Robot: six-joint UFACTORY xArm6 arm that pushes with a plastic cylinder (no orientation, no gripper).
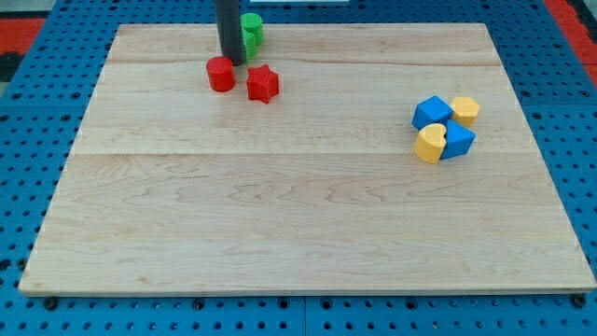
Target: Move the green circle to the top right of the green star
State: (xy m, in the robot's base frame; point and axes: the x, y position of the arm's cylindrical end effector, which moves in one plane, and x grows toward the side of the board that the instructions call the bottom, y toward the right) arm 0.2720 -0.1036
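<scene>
Camera view: my tip is down at the board's top edge, just left of a green block partly hidden behind the rod, shape unclear. No fingers, nothing held. Red cylinder & red star just below. Blue/yellow cluster far to view's right

Red, blue, yellow blocks

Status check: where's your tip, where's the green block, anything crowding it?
My tip at the view's top left, just left of the green block, partly hidden by the rod. Red circle and red star just below. Green star partly visible.
</scene>
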